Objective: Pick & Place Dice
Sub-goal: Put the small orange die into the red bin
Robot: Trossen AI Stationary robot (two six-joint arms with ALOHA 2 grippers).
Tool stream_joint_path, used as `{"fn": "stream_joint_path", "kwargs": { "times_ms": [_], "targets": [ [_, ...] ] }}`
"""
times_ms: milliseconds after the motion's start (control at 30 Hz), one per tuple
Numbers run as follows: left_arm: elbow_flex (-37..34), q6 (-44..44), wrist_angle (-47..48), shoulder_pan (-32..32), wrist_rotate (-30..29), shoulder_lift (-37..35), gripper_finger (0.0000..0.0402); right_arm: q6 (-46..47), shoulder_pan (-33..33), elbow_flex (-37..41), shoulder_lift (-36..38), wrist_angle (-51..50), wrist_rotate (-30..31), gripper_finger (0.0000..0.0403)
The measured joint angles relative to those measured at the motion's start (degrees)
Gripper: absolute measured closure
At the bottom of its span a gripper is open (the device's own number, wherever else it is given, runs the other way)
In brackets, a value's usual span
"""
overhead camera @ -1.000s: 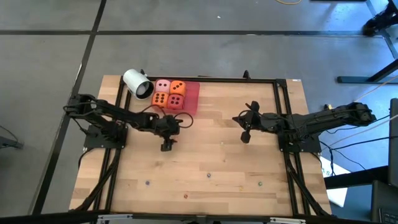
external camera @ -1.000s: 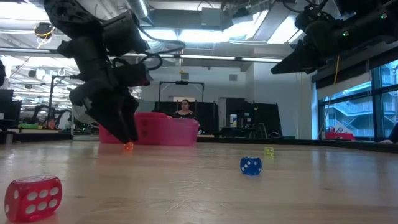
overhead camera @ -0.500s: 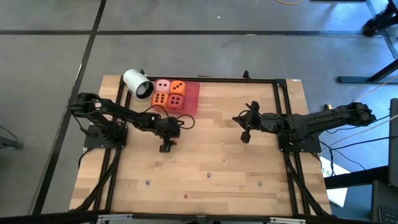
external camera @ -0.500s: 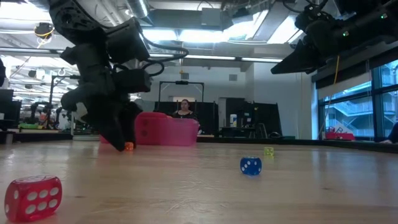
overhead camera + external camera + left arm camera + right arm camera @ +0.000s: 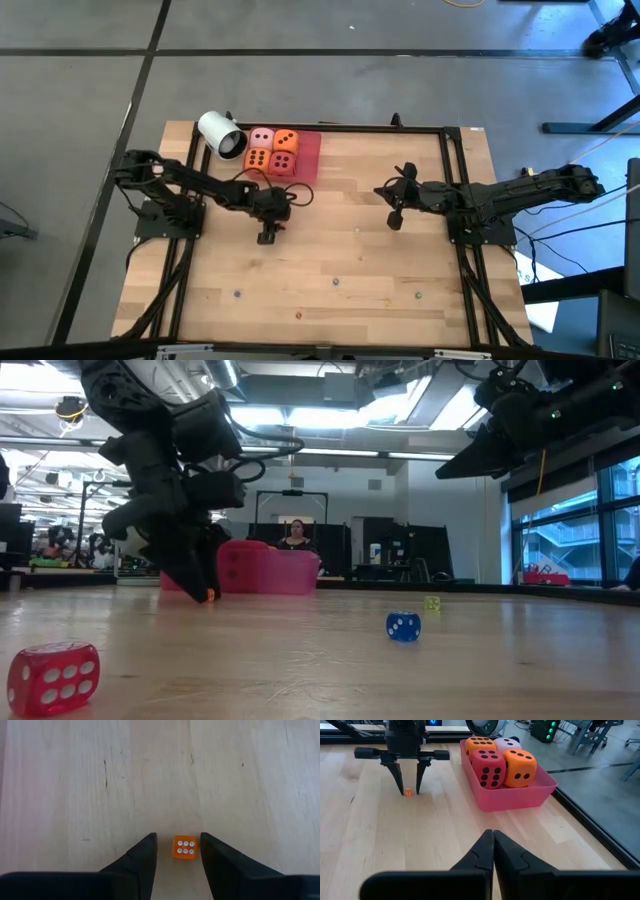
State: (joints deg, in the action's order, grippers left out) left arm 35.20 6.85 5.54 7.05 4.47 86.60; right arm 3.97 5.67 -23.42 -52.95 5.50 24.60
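Four big soft dice, one pale pink (image 5: pixel 262 138), two orange (image 5: pixel 520 767) and one red (image 5: pixel 489 767), sit in a pink tray (image 5: pixel 520 797) at the table's far left. A tiny orange die (image 5: pixel 184 847) with white pips lies on the bare wood. My left gripper (image 5: pixel 178 837) points down at it, open. Its two fingers stand on either side of the die, and a gap shows on each side. My right gripper (image 5: pixel 493 834) hangs shut above the table's right half, holding nothing.
A white cylinder with a dark end (image 5: pixel 222 133) lies beside the tray. Other tiny dice lie toward the near edge: red (image 5: pixel 54 677), blue (image 5: pixel 403 626), yellow-green (image 5: pixel 432 602). A black frame (image 5: pixel 380 127) rims the table. A person (image 5: pixel 297 535) sits far behind.
My left gripper has turned a little at the wrist and settled lower over the tiny orange die, which has stayed in place on the wood.
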Motion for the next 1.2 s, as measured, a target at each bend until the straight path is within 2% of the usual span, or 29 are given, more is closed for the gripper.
{"fn": "stream_joint_path", "kwargs": {
  "times_ms": [400,867,1100,1200],
  "targets": [
    [-0.02,-0.07,0.09,1.87,1.46,0.03,0.0290,0.00,0.00,0.00,0.00,0.00,-0.02,0.0394],
    [1.77,1.51,0.98,1.90,0.99,0.17,0.0359,0.00,0.00,0.00,0.00,0.00,-0.15,0.0394],
    [5.72,4.43,0.33,2.07,-8.11,0.32,0.0361,0.00,0.00,-0.01,-0.01,0.00,-0.15,0.0394],
    [8.70,6.89,0.30,2.61,-10.22,0.30,0.0358,0.00,-0.01,-0.02,-0.02,0.02,-0.15,0.0394]
  ]
}}
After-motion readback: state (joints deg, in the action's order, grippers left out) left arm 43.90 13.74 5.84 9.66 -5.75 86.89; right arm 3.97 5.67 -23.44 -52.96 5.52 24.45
